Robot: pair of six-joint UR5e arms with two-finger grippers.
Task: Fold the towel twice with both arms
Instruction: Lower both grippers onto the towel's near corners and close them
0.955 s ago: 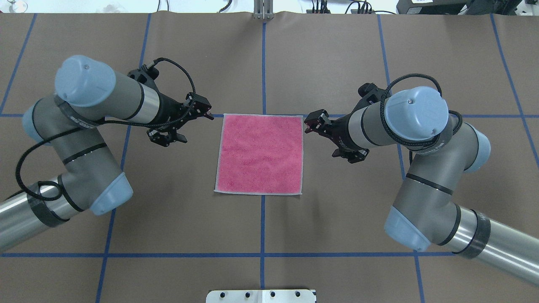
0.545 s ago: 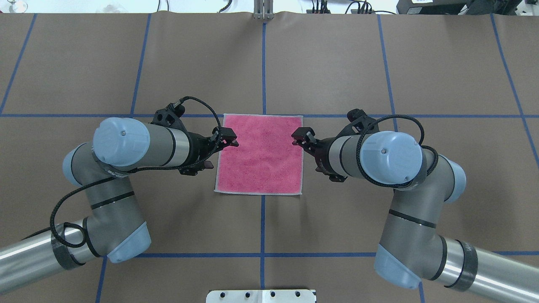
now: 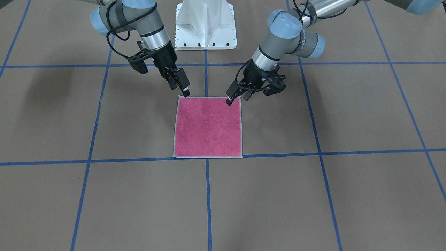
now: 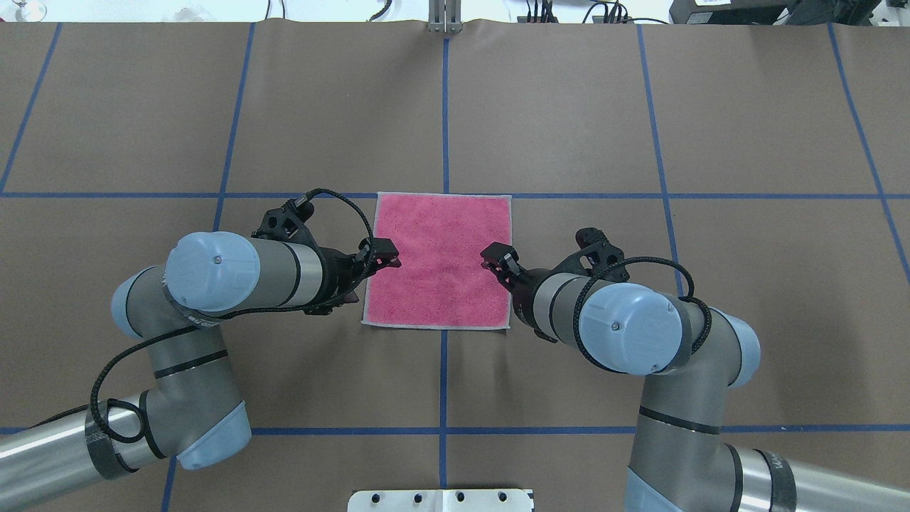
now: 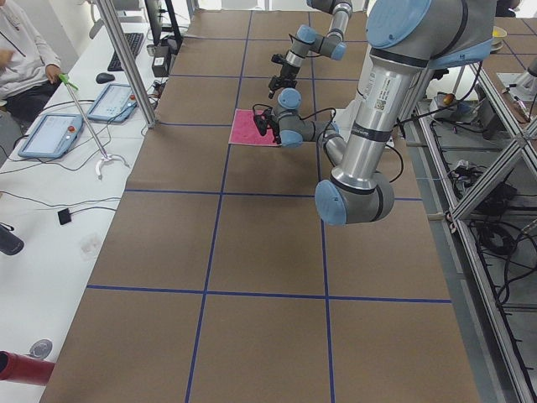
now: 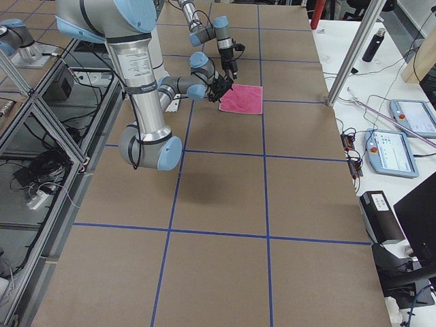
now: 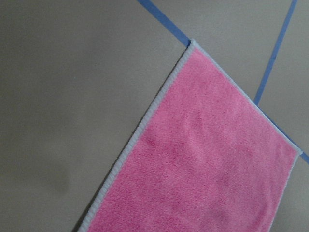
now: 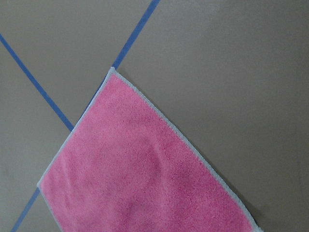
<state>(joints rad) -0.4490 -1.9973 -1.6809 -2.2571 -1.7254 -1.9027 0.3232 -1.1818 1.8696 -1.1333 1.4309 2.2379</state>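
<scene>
The towel [image 4: 437,242] lies flat on the brown table, pink face up, pale hem all round; it also shows in the front view [image 3: 208,129]. My left gripper [image 4: 377,277] is open and empty, hovering over the towel's left edge near its robot-side corner [image 3: 237,99]. My right gripper [image 4: 503,270] is open and empty over the right edge [image 3: 179,89]. Both wrist views show only the flat towel [image 7: 203,164] [image 8: 140,179] and table; no fingers show there. The grey face is hidden.
The white bolted pedestal [image 3: 205,24] stands just behind the towel on the robot's side. Blue tape lines [image 4: 444,107] grid the table. A side bench with tablets [image 5: 50,134] and a metal post [image 5: 126,59] stand beyond the far edge.
Both arms have drawn back toward the robot and inward. The grippers went from beside the towel's far corners to over its side edges nearer the robot. The towel has not moved.
</scene>
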